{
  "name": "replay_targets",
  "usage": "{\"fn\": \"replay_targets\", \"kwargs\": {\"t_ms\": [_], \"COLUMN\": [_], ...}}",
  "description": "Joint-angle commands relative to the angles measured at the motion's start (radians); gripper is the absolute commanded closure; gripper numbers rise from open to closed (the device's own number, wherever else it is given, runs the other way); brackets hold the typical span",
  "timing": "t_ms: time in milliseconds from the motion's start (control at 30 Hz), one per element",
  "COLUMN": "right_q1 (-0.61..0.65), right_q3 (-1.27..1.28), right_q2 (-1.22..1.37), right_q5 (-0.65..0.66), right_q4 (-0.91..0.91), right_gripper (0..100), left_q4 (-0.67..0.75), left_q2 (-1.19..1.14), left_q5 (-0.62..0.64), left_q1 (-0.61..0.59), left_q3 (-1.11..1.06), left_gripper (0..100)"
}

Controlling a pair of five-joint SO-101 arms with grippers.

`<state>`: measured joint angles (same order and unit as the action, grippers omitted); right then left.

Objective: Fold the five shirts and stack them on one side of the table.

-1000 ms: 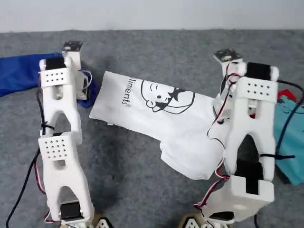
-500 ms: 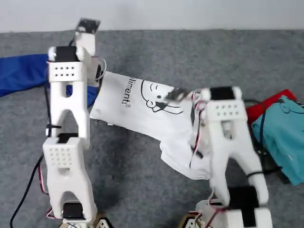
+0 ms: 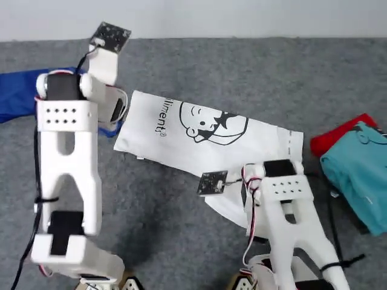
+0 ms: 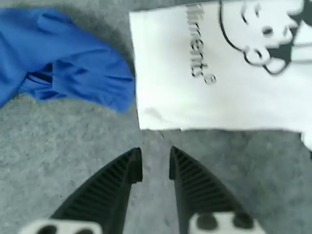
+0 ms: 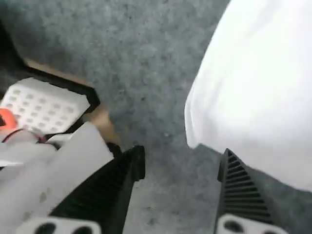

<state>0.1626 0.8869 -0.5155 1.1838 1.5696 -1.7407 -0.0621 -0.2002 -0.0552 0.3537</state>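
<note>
Two empty grippers: my left gripper (image 4: pixel 156 163), jaws barely parted, hangs just off the left-end corner of the white shirt (image 3: pixel 205 142), whose long axis runs diagonally across the table; my half-open right gripper (image 5: pixel 183 168) is by the edge of the flap at its near right side.

Matt cloth shirt (image 3: pixel 199 142), rough felt table (image 3: pixel 242 72)

High overview; wrist close-ups on white shirt (image 3: pixel 181 148)
</note>
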Motion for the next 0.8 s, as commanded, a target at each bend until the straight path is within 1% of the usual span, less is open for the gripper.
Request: {"fn": "replay_targets", "kwargs": {"t_ms": [0, 67, 167, 233, 333, 500, 767], "right_q1": [0.002, 0.016, 0.073, 0.097, 0.102, 0.105, 0.099], "right_q3": [0.046, 0.055, 0.055, 0.057, 0.091, 0.23, 0.292], "right_q2": [-0.022, -0.021, -0.019, -0.019, -0.018, -0.018, -0.018], "right_q5": [0.015, 0.015, 0.014, 0.014, -0.015, -0.04, -0.041], "right_q4": [-0.088, -0.087, -0.054, -0.077, -0.208, -0.433, -0.55], "right_gripper": [74.8, 74.9, 74.9, 74.9, 74.9, 75.0, 75.1], "left_q4": [-0.002, 0.002, -0.002, -0.002, -0.002, -0.002, -0.003], "left_q2": [0.094, 0.097, 0.094, 0.092, 0.092, 0.094, 0.094], "left_q5": [-0.02, -0.018, -0.017, -0.017, -0.017, -0.017, -0.017], "left_q1": [0.008, 0.002, 0.005, 0.008, 0.008, 0.006, 0.006], "left_q3": [-0.048, -0.065, -0.068, -0.068, -0.068, -0.068, -0.068], "left_gripper": [90, 90, 90, 90, 90, 90, 90]}}
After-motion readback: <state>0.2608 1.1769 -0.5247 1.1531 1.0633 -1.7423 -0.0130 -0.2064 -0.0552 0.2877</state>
